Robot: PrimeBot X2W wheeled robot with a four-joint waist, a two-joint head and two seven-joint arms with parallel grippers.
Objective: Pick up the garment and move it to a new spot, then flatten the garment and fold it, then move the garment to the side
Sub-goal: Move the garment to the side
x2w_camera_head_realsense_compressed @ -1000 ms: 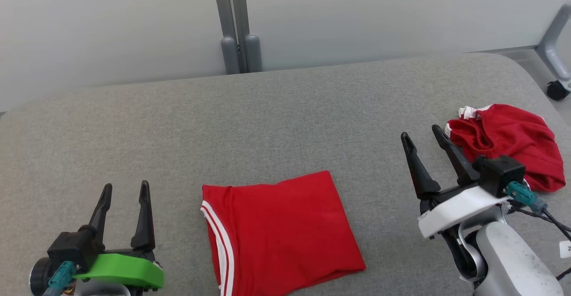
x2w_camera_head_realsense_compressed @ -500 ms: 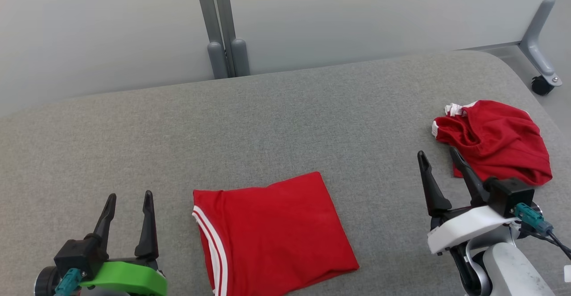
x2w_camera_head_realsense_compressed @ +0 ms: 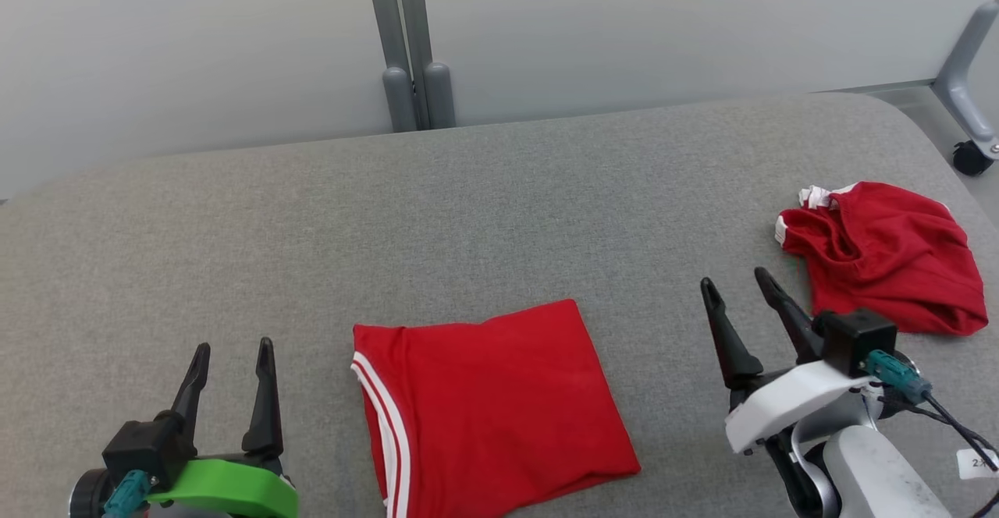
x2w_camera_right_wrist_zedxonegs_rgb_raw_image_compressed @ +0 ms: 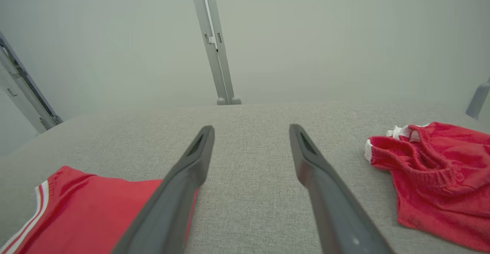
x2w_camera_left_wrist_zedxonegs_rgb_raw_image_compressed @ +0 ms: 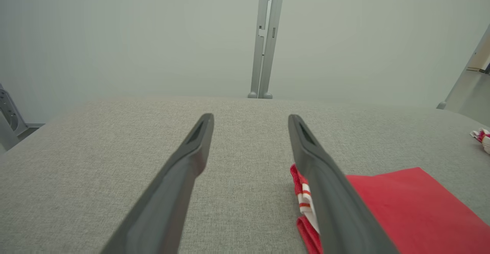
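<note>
**Q:** Entry one, garment (x2w_camera_head_realsense_compressed: pixel 492 405). Where is it?

**A:** It lies flat on the table (x2w_camera_head_realsense_compressed: pixel 468 206), folded into a near-square red packet. The striped trim (x2w_camera_head_realsense_compressed: pixel 380 416) runs down its left edge. It sits between the two grippers, with the post (x2w_camera_head_realsense_compressed: pixel 410 42) well beyond it.

**Q:** Entry two, left gripper (x2w_camera_head_realsense_compressed: pixel 236 344)?

**A:** Just left of the garment, with bare table between the two. Its fingers (x2w_camera_head_realsense_compressed: pixel 264 393) run roughly parallel to the trim. The jaws stand wide apart with nothing in them.

**Q:** Entry three, right gripper (x2w_camera_head_realsense_compressed: pixel 734 278)?

**A:** Right of the garment and a little farther from it than the left one. Its jaws are also wide apart and empty. A crumpled cloth (x2w_camera_head_realsense_compressed: pixel 890 257) lies farther right of the garment, apart from this gripper.

**Q:** Long axis of the garment?

**A:** Cannot tell. The head view's lower border cuts off the near edge. The packet is turned slightly.

**Q:** Step in hand, as judged?

**A:** The fold looks finished, so moving the garment to the side remains. The left gripper is probably the nearer one, and the trimmed edge faces it. From there the garment lies directly to its right. Gripping one edge could let the layers slip open.
</note>
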